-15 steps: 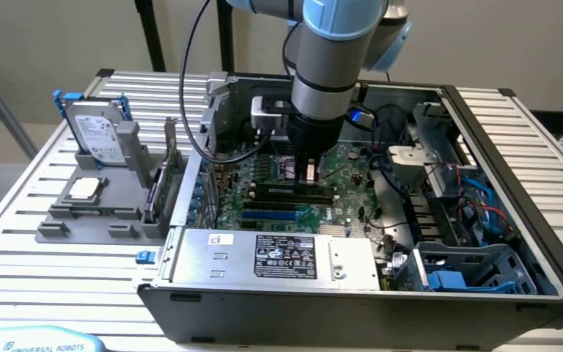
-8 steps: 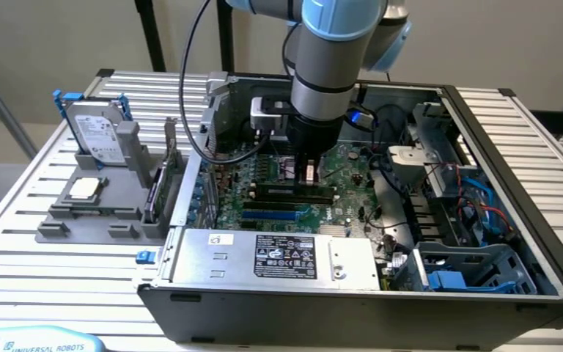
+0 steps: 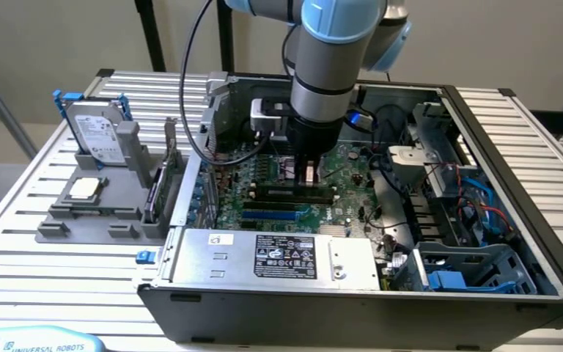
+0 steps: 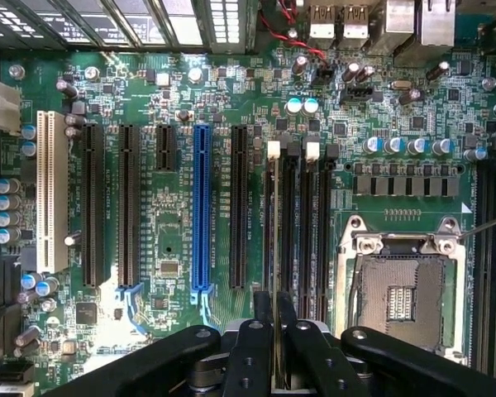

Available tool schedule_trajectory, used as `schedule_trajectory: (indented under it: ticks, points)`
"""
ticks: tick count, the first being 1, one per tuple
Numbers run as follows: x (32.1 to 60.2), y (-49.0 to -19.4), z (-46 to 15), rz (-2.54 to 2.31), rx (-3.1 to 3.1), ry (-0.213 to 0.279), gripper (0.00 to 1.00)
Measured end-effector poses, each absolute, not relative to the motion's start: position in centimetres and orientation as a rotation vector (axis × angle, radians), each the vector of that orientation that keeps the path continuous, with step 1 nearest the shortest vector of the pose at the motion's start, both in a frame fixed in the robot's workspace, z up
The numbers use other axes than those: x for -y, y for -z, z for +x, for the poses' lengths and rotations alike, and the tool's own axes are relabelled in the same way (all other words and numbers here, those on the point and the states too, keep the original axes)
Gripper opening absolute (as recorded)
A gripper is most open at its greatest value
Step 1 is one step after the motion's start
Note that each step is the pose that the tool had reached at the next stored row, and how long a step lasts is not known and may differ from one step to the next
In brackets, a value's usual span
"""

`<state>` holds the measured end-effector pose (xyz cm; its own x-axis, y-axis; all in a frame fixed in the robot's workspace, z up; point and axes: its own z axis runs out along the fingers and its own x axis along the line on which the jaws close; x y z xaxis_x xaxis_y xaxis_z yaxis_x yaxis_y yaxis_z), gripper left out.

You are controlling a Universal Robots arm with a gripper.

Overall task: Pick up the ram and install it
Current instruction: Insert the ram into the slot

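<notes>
you've got the ram (image 4: 274,248) edge-on, pinched betw the gripper (image 4: 274,331) fingers, standing upright over the black memory slots (image 4: 302,223) beside the cpu socket (image 4: 405,289) — light, stiff, thin board, fragile; hold by long edges, not chips.

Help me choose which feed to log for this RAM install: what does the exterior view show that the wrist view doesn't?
Exterior view alone: the whole computer case, its power supply, and a grey holder on the exterior view's left carrying a hard drive and a processor chip.

Wrist view alone: the white slot and the open processor socket.

Both: the pincer shut on the ram, over the motherboard.
</notes>
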<state>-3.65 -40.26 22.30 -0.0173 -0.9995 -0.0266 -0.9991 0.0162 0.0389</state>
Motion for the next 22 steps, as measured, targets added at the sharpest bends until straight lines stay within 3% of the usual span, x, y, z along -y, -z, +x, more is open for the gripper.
schedule_trajectory:
  ticks: [9,10,11,20,22]
  points:
    - [40.3,-22.2,-3.6,2.196,2.234,0.073,0.15]
    - [40.3,-22.2,-3.6,2.196,2.234,0.073,0.22]
    - [40.3,-22.3,-3.6,2.196,2.234,0.073,0.22]
    - [40.3,-24.9,-3.7,2.200,2.237,0.081,0.22]
    - [40.3,-24.9,-3.7,2.200,2.237,0.081,0.13]
